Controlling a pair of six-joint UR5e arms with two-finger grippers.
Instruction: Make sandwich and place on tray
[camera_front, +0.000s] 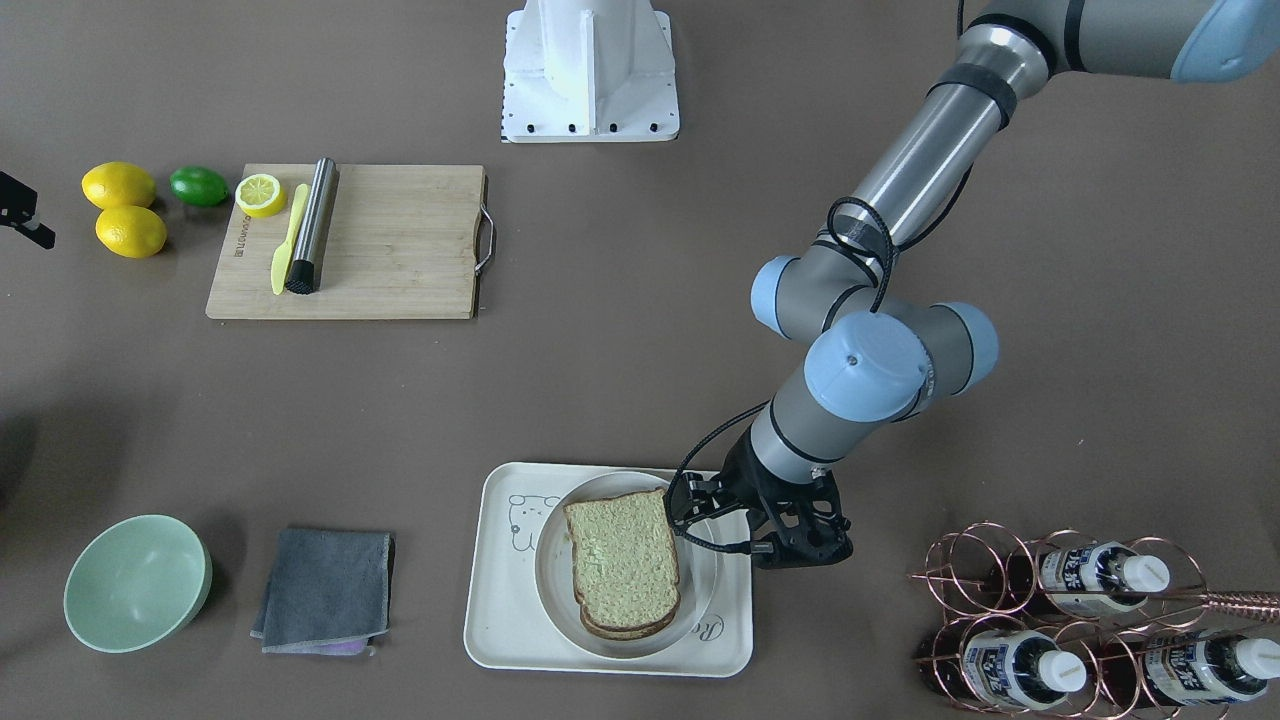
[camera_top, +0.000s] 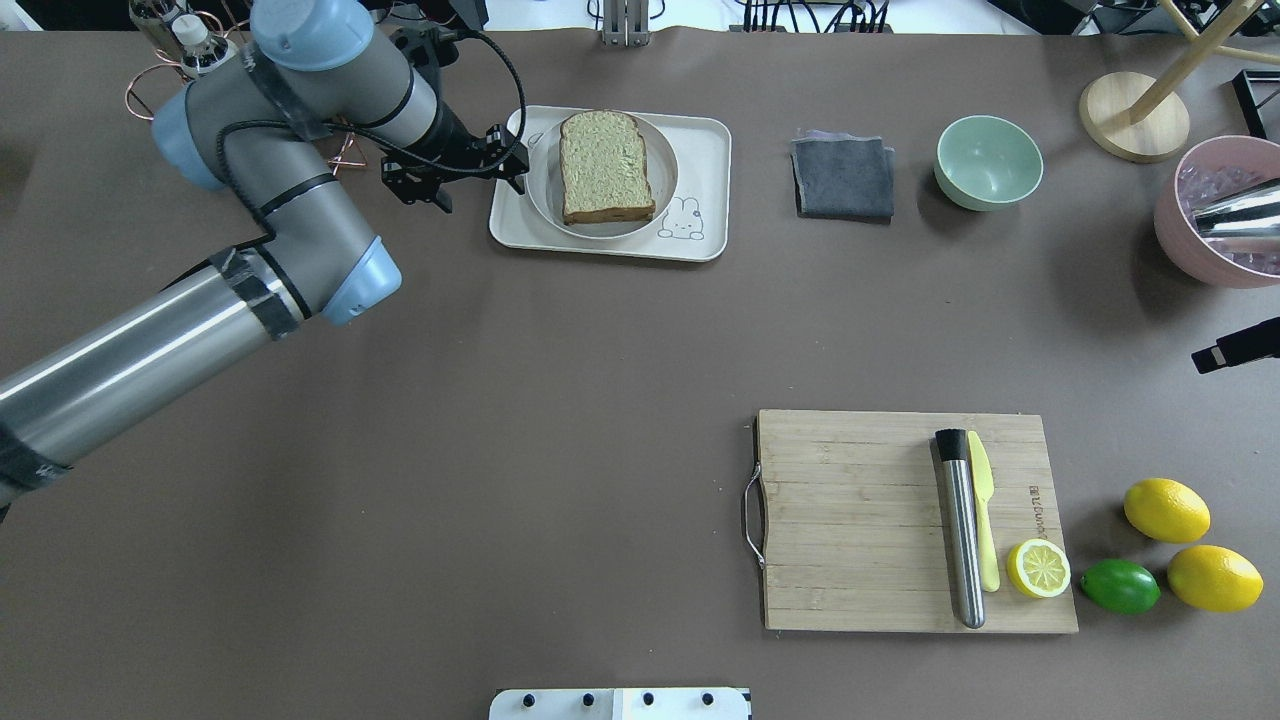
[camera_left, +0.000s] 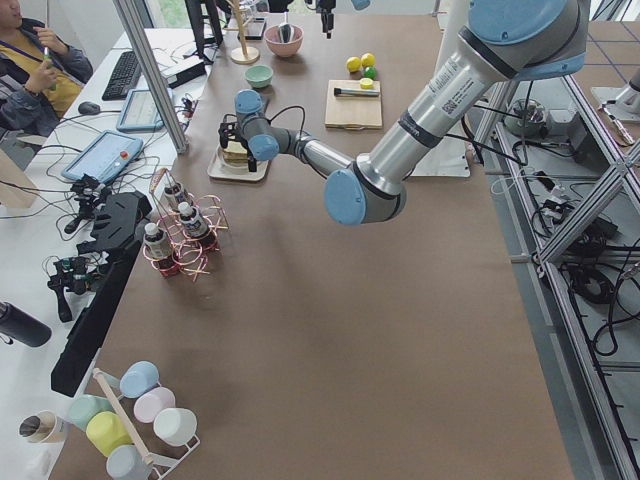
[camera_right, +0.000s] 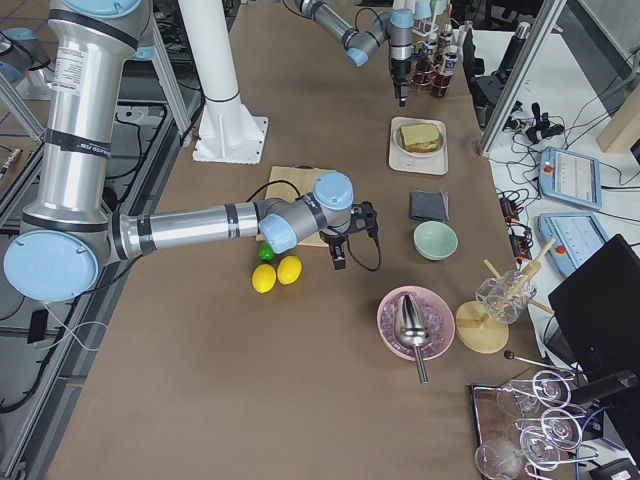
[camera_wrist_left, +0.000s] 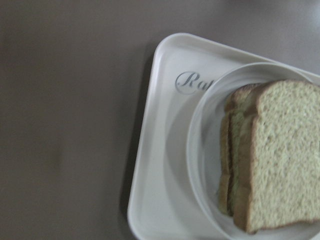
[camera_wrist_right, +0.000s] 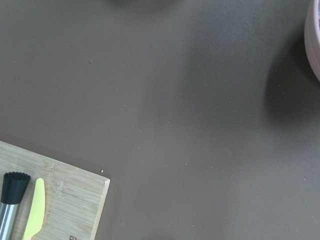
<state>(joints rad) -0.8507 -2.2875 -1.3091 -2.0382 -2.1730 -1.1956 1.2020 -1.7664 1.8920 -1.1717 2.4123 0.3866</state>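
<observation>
A wide brown tabletop (camera_top: 500, 420) fills the scene. The robot's left arm (camera_top: 150, 340), silver with pale blue joints, reaches across it from the left of the overhead view toward the far edge. There lies a large cream-white rectangular tray with rounded corners (camera_top: 700, 140), with a small line-drawn animal in one corner and script lettering at the other end. A round white plate (camera_top: 668, 165) sits on the tray and takes up most of its width. On the plate lies the sandwich (camera_top: 603, 165): squarish slices of tan speckled bread with dark brown crusts, stacked flat, the top slice slightly offset from the one beneath. The black left gripper (camera_top: 505, 158) hovers at the tray's short end on the robot's left, just beside the plate, pointing toward the sandwich but apart from it; its jaws stand spread and hold nothing. Only a sliver of the right gripper (camera_top: 1235, 345) shows, well apart from the tray near the tabletop's right side, and I cannot tell how its jaws stand.
</observation>
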